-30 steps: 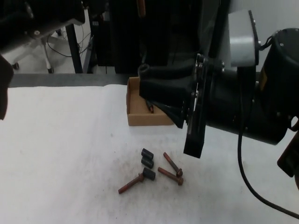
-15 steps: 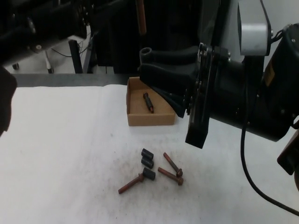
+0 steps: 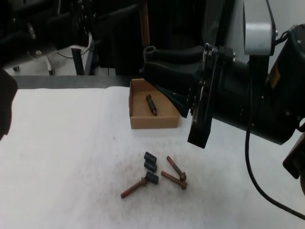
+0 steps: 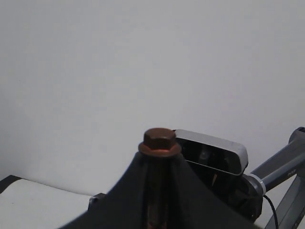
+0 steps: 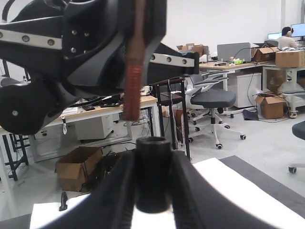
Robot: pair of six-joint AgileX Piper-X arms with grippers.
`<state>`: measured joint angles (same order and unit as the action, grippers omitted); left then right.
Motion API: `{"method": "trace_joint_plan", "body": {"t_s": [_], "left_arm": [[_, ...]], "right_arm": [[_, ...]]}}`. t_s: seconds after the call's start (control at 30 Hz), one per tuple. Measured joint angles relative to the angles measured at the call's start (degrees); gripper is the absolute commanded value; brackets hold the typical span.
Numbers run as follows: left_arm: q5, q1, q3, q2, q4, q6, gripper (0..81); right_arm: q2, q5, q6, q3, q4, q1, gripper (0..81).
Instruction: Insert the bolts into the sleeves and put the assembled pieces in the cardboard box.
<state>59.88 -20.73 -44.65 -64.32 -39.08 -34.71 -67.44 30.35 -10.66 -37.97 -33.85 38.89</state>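
White cloth covers the bench [image 3: 57,157]. A dark strip runs past its far edge, with office desks and chairs [image 5: 209,102] in the room beyond.

1. Cardboard box [image 3: 153,121]: stands at the cloth's far edge, about the middle. It holds one assembled piece [image 3: 151,103], lying flat and apart from the walls.
2. Two loose sleeves [image 3: 150,156]: black, side by side, toward the near middle of the cloth.
3. Third sleeve [image 3: 152,178]: just beside item 2. A rusty bolt [image 3: 132,189] meets its end; how far in cannot be told.
4. Two loose bolts [image 3: 175,167]: just right of the sleeves, their heads touching.
5. Left gripper [image 4: 159,164]: fingers clamped on a held bolt [image 4: 159,141], hex head above the fingertips, threaded shank pointing down.
6. Right gripper [image 5: 153,160]: clenched on a held sleeve [image 5: 153,174], upright with the bore facing up. In the right wrist view the held bolt's tip hangs just above the bore and apart from it. Whether the two line up in depth cannot be told.
7. Writing: an orange label [image 3: 270,78] on the right arm's housing, print too small to read.
8. Room for moving: a stretch of cloth separates the box from items 2–4, and a wider stretch lies to their left. All loose parts sit well apart from the cloth's edges. The right arm's body overhangs the cloth's right side, near the box.
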Motion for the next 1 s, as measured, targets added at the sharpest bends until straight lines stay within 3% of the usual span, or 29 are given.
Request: {"method": "trace_joint_plan", "body": {"t_s": [1.0], "left_arm": [[-4.9,-0.1,3.7,0.0,-5.9,-3.0,0.1]], "right_arm": [[-0.3,1.2,0.0,0.0,0.8,0.5,0.8]]}}
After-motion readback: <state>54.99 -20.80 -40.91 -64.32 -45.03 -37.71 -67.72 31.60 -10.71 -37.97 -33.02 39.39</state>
